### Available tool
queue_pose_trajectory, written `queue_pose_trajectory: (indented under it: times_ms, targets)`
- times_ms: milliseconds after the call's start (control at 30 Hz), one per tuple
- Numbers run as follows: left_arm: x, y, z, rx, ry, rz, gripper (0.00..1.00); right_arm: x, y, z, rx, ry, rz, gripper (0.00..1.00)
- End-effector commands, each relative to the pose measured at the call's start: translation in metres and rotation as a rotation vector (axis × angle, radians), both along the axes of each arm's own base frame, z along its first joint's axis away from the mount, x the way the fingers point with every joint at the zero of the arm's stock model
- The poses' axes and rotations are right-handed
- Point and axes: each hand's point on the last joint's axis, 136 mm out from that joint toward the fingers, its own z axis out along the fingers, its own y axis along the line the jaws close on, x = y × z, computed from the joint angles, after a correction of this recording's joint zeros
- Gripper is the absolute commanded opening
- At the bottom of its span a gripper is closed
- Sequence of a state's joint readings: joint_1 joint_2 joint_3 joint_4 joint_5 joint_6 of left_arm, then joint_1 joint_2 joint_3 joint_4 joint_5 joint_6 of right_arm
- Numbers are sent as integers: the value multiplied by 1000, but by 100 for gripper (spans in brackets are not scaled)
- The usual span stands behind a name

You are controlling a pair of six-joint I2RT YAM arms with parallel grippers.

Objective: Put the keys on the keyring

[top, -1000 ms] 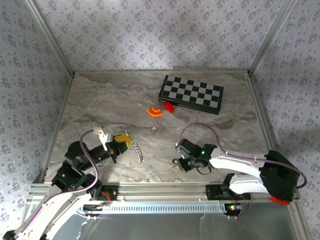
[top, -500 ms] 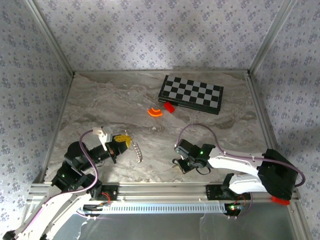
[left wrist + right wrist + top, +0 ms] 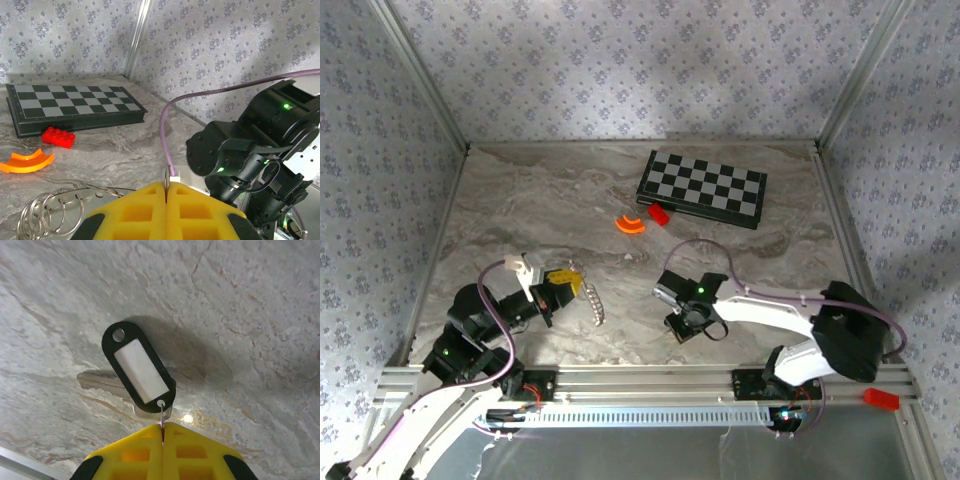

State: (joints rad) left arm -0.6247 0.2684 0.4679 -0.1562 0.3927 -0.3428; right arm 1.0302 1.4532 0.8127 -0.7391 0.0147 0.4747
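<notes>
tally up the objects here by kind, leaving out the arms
chessboard: 1
red block: 1
orange arc piece: 1
keyring chain: 1
key with black tag: 1
total: 5

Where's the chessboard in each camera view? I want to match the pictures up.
Top external: the chessboard lies at the far side of the marble table, right of centre.
Left wrist: the chessboard spans the upper left, below the wall.
Right wrist: this camera faces down at marble, with the key and its black tag.
Shared landmark: the red block beside the board's edge, also seen from the left wrist.
</notes>
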Motion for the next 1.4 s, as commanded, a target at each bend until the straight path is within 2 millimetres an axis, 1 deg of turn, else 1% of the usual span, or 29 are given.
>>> queue_pose_trajectory:
  times_ms: [0,133,233,400,567,700,767,867,900,1000,1033,1133,1200,1367]
  targets:
    - [-3,3,21,-41,-58,4,0,-2,-25,0,-193,35,5,0]
    - [-4,4,22,-46,-67,9,0,-4,-24,-2,-248,78,30,0]
    - [-5,5,23,-49,-74,11,0,1,-25,2,-289,70,46,0]
    - [-4,5,23,-50,-77,10,0,5,-16,1,-278,63,55,0]
    - [-5,5,22,-49,-72,9,0,6,-11,-1,-256,62,59,14]
    - [-5,6,23,-48,-74,13,0,6,-10,6,-225,43,53,25]
    - [-5,6,22,-47,-74,16,0,10,-8,12,-199,11,41,29]
    - [-5,6,22,-47,-73,15,0,11,-6,23,-127,-26,8,37]
    - [-5,6,22,-46,-73,15,0,10,-3,25,-86,-35,-2,41]
    - [-5,6,22,-47,-73,13,0,3,-3,26,10,-31,-50,53]
    - [-5,5,22,-48,-73,9,0,2,-5,24,30,-30,-72,55]
    - [-6,4,23,-50,-72,-1,0,2,-6,19,81,-52,-96,59]
    - [-6,3,22,-50,-70,-4,0,1,-5,15,114,-56,-99,59]
    - [-7,3,23,-53,-72,-8,0,0,-8,8,161,-74,-119,57]
